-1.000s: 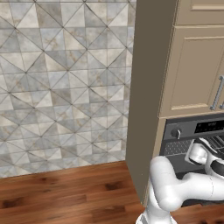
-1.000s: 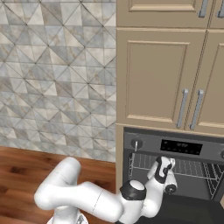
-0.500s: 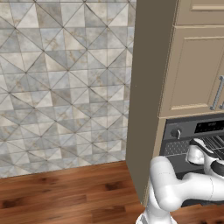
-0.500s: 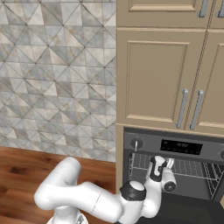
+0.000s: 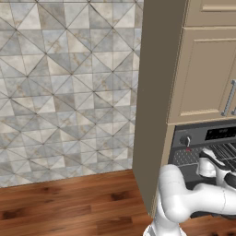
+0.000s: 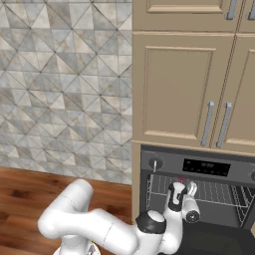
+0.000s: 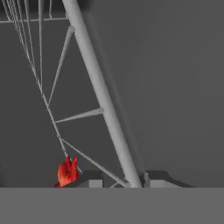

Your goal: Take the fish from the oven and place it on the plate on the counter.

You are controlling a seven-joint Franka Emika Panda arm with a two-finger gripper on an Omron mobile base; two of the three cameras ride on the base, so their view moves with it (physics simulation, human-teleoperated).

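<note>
The black oven [image 6: 199, 167] stands open under the beige cabinets, its wire rack [image 6: 214, 191] showing. The fish [image 7: 67, 172] is a small red-orange lump lying on the rack wires; it also shows as a red speck, the fish [image 6: 181, 179], just under the control panel. My gripper [image 7: 122, 180] is inside the oven mouth, its fingers [image 7: 94, 180] still apart. A thick rack rod runs between them and the fish lies just outside the left fingertip, not between the jaws. In the right base view the gripper [image 6: 182, 187] points up at the rack. The plate and the counter are out of view.
Beige cabinet doors [image 6: 184, 84] with metal handles hang above the oven. A tall beige side panel [image 5: 156, 106] borders the oven on the left. A patterned tile wall [image 5: 69, 83] and the wood plank floor [image 5: 69, 203] lie to the left.
The jaws have narrowed over the last second. The hand has shifted slightly left along the rack, toward the fish. The base has not moved.
</note>
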